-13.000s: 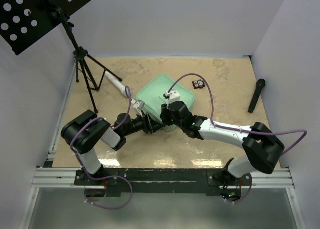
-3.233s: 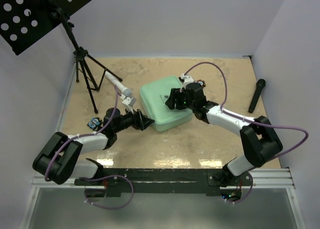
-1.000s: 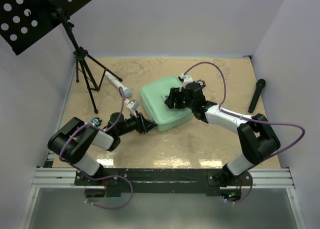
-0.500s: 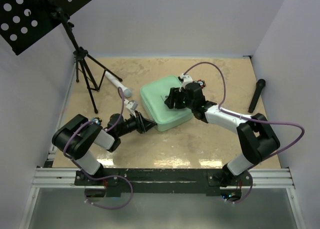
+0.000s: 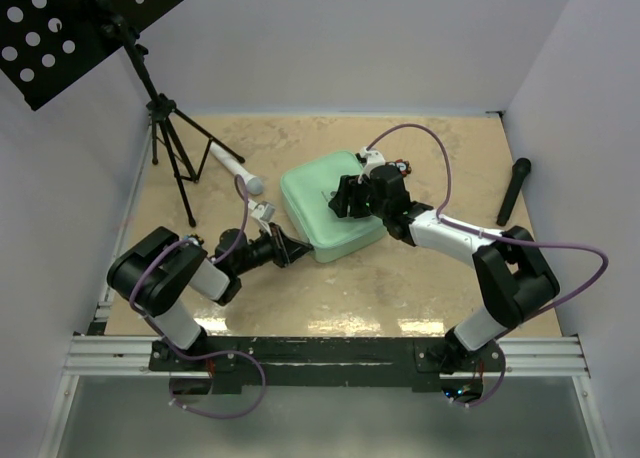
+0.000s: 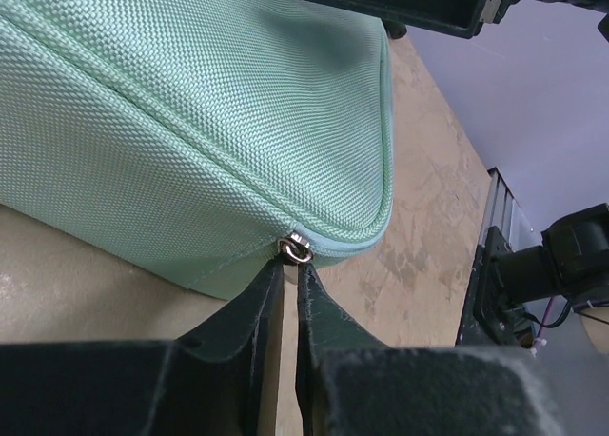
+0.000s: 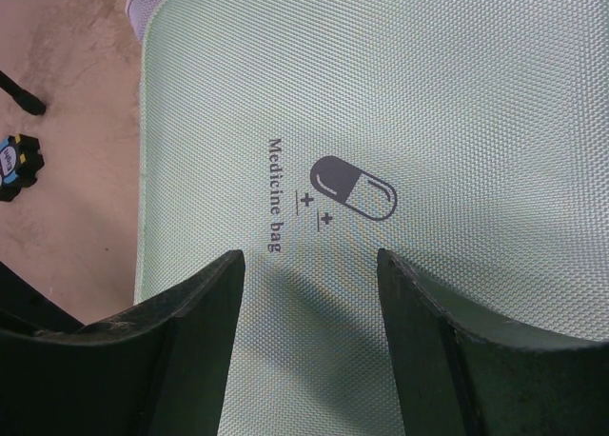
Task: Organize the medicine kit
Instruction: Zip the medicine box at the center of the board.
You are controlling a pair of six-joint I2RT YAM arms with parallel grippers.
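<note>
Medicine kit (image 5: 310, 206) is recorded lying flat near mid-table (image 5: 400, 283), lid facing up. Left end effector (image 6: 288, 269) is clamped on the zip pull (image 6: 298, 249) at the kit's near-left corner. Right end effector (image 7: 309, 265) is held over the lid with its fingers apart, and the pill logo (image 7: 353, 188) is seen between them.

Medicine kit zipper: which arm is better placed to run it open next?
Left. The left gripper is closed on the zipper pull at a corner of the medicine kit; the right gripper is open over the lid by the pill logo, probably better for steadying.
</note>
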